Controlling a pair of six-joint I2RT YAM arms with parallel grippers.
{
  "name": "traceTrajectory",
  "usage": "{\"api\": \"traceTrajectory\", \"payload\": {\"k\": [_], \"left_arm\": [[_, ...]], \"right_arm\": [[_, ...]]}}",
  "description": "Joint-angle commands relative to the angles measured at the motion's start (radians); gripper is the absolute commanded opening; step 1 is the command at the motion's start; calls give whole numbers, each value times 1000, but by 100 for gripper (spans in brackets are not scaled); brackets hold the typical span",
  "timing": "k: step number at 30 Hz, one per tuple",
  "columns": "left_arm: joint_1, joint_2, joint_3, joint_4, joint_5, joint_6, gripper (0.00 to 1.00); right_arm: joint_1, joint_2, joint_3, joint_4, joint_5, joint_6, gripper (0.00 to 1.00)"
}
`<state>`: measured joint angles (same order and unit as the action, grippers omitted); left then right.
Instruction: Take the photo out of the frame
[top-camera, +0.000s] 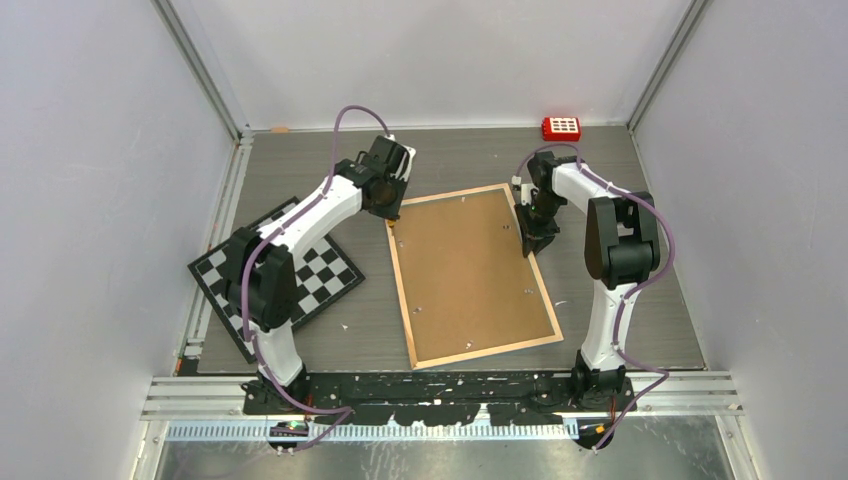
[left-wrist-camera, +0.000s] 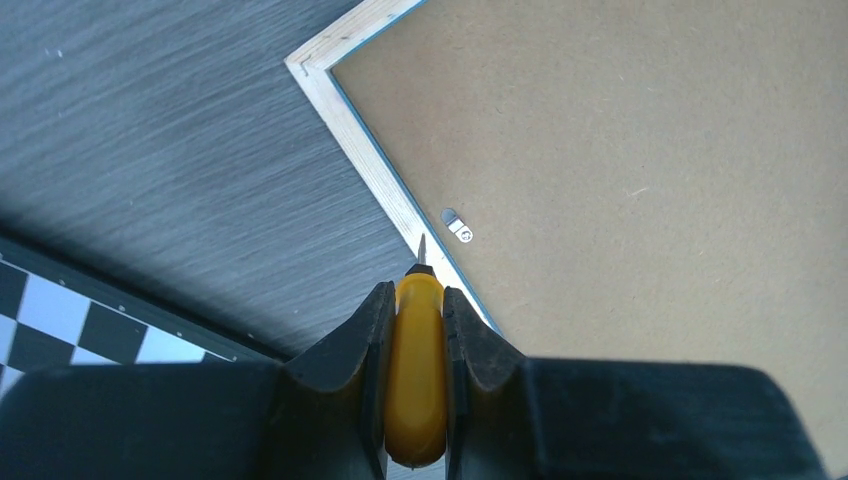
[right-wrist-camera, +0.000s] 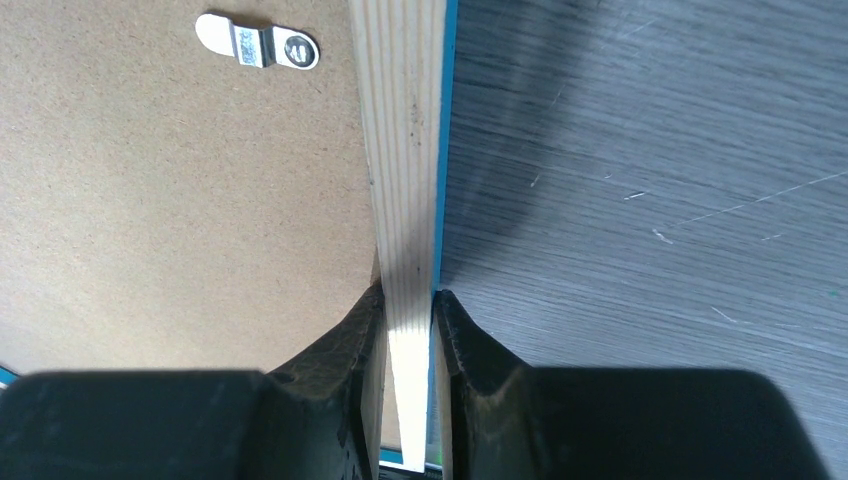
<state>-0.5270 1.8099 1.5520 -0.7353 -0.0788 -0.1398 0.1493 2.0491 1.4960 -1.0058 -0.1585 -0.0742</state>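
Brown fibreboard faces up: the frame (top-camera: 470, 275) lies face down near the middle of the desk (top-camera: 640, 300). Its backing is ringed by a pale wood edge with a thin line of bright blue along the outer side. Lying this way puts the small metal clips (right-wrist-camera: 258, 44) on its back within reach, which is probably why it rests so. The photo cannot be seen. Judging from the task, it sits under the backing, facing the desk.

The right gripper (right-wrist-camera: 408, 300) is closed on the frame's right-hand wood edge, with one finger on the inner side and one on the blue outer side. This looks like a bracing hold, meant to stop the frame sliding while the other arm works.

The left gripper (left-wrist-camera: 417, 292) is clamped on a tool (left-wrist-camera: 415, 380) with a yellow handle. Its thin metal tip points forward over the left wood edge, not far from the far-left corner. One of the clips (left-wrist-camera: 457, 226) lies flat on the backing just beyond the tip. Whether the tip touches the wood cannot be told. The tool seems aimed at turning or prising that clip so the backing can come free.

A chequered board (top-camera: 320, 275) lies apart at the left, partly under the left arm.
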Motion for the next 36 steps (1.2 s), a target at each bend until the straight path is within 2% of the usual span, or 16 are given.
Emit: {"api": "traceTrajectory", "payload": {"k": [1,10,26,36], "left_arm": [[5,-30,-8,20,-43,-130,0],[14,11,-3,41,-18,-193,0],[14,65,-18,23,-74,-257,0],[11,56,-37,46,20,-268,0]], "right_arm": [[15,14,-21,-10,-46,49,1],[14,9,-33,-5,-45,51,0],[14,16,-32,-2,-44,50,1],[15,8,-43,3,-42,51,1]]}}
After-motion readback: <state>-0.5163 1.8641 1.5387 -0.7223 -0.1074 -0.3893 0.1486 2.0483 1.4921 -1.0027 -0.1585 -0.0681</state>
